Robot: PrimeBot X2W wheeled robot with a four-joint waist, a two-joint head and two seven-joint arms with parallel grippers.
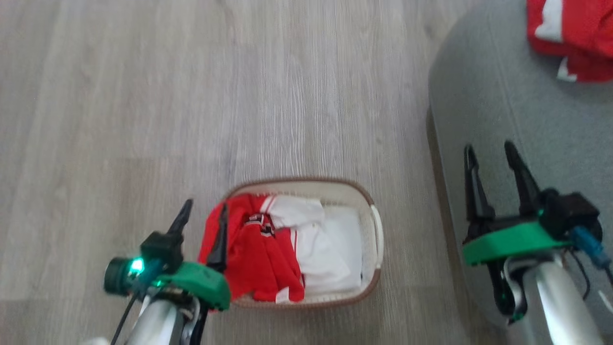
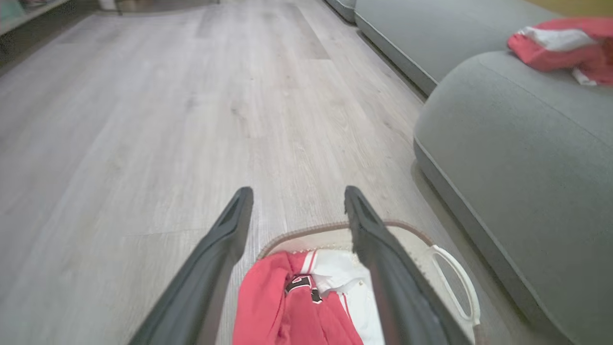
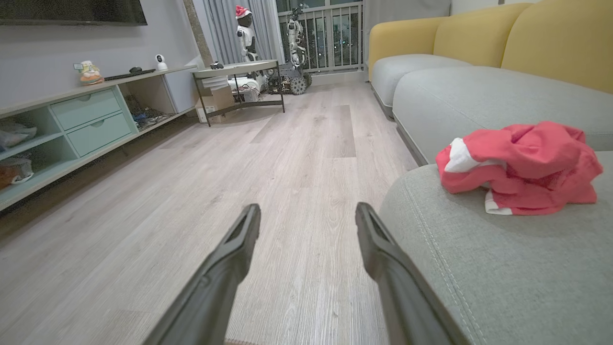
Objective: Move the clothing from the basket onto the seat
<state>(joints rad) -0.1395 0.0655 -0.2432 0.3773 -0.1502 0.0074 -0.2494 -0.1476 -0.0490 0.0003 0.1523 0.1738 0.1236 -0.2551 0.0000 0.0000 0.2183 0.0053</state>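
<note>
The white basket (image 1: 376,225) (image 2: 455,278) with its brown rim stands on the wood floor, holding a red jersey (image 1: 251,251) (image 2: 282,306) and white garments (image 1: 330,247) (image 2: 352,287). My left gripper (image 1: 205,213) (image 2: 294,201) hangs open above the basket's left end, with nothing between its fingers. One red and white garment (image 1: 577,33) (image 2: 565,48) (image 3: 522,165) lies crumpled on the grey-green seat (image 1: 498,96) (image 2: 517,143) (image 3: 503,268). My right gripper (image 1: 491,153) (image 3: 309,215) is open and empty over the seat's near edge.
Pale wood floor (image 1: 191,96) stretches left of and beyond the basket. In the right wrist view, a low shelf unit (image 3: 72,120) lines the left wall, a small table (image 3: 237,79) stands at the back, and yellow sofa backs (image 3: 479,33) rise behind the cushions.
</note>
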